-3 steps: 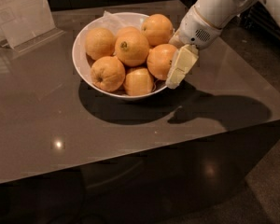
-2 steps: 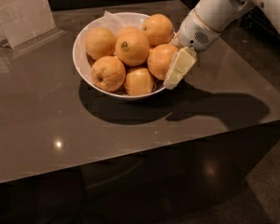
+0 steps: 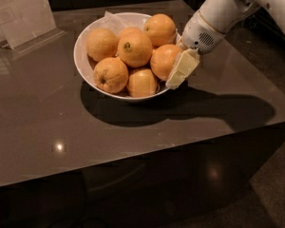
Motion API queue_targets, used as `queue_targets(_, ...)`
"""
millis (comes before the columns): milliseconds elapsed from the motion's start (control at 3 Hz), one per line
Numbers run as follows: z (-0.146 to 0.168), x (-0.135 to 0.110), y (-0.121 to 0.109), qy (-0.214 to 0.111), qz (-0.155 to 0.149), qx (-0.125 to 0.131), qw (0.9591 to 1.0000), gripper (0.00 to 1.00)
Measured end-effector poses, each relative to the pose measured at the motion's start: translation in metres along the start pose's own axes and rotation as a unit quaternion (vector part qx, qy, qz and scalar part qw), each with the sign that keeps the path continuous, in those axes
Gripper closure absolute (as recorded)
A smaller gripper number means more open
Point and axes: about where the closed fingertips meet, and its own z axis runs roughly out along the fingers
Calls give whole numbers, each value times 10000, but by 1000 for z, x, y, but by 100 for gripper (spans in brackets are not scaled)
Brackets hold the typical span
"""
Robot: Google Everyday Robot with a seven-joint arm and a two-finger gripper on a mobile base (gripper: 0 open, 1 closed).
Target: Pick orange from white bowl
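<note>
Looking down from the single camera view, the white bowl [image 3: 80, 61] sits on a dark glossy table [image 3: 47, 122], heaped with fruit. The orange [image 3: 164, 60] wanted here lies at the bowl's right edge, smooth and deep in colour, leaning on its neighbours and against the rim. The gripper [image 3: 180, 70] reaches in from the right on its white arm [image 3: 223, 8], and its pale tip lies against the orange's outer flank, just over the rim. Whether the jaws have closed on the fruit I cannot tell, since the far side is hidden.

The orange should be firm and fairly heavy for its size, with waxy skin and a round shape that can squirt out of a pinch. I judge the best hold to be across its widest middle, squeezed firmly but without bruising it. Lifting it may let the others roll into the gap.

Counted: one bowl and six oranges plainly seen, with perhaps a seventh showing as a sliver behind the scarred middle orange [image 3: 134, 48]. One upright card [image 3: 19, 8] stands at the table's back left.
</note>
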Motion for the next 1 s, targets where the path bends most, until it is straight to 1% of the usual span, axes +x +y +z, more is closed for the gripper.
queue_targets(333,-2,-1,0,-13,20,27,10000,67)
queue_targets(667,-9,-2,-2,-94,37,295,9995,91)
queue_targets(1000,-22,-6,-5,-205,43,633,9978,100)
